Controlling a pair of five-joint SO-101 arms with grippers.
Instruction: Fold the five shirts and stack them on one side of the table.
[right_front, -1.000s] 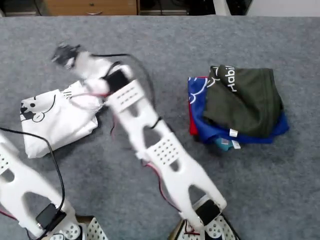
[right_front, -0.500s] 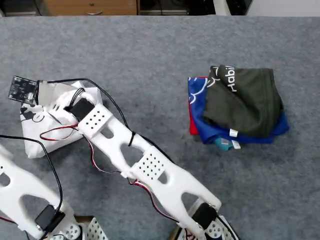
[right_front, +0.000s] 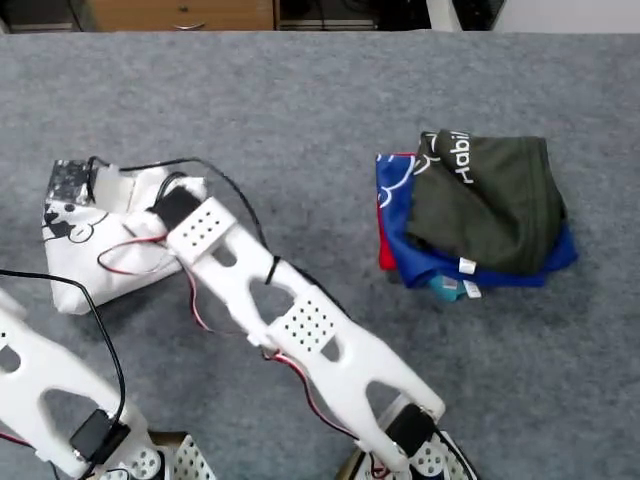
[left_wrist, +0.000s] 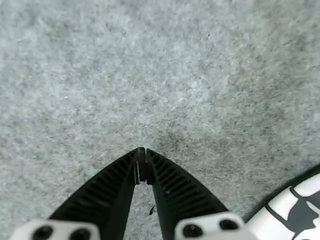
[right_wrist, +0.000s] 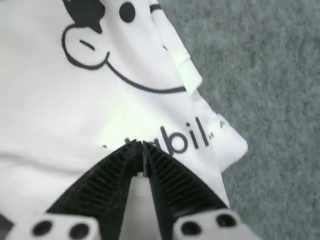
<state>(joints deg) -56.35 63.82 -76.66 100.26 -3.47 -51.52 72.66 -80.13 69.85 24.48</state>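
Pincers first: the right gripper (right_wrist: 143, 150) had its two black ribbed jaws pressed together at the tips. I couldn't see any gap, and nothing was visibly caught between them. It sat right over the white shirt (right_wrist: 75, 100), pretty much on the black lettering printed near one edge, with the cartoon face drawing a bit farther along the cloth.

The left gripper (left_wrist: 141, 164) looked the same, with jaws tip to tip and empty. It was pointing at the bare grey table (right_front: 350, 100), and a corner of the white shirt was just beside it.

From the high view, the right arm (right_front: 290, 310) stretched diagonally from its base at the near edge over to the left side of the table. Its wrist end was on top of the white shirt, red and black wires looping around it. The left arm (right_front: 45, 385) was down in the near left corner, close to that shirt's near edge.

The white shirt itself was a rough folded bundle, lying on its own. Well apart on the right side was the stack. It had a dark green shirt (right_front: 490, 200) on top and a blue shirt (right_front: 398, 195) under it. A red edge (right_front: 384, 255) and a teal bit (right_front: 447, 288) poked out below.
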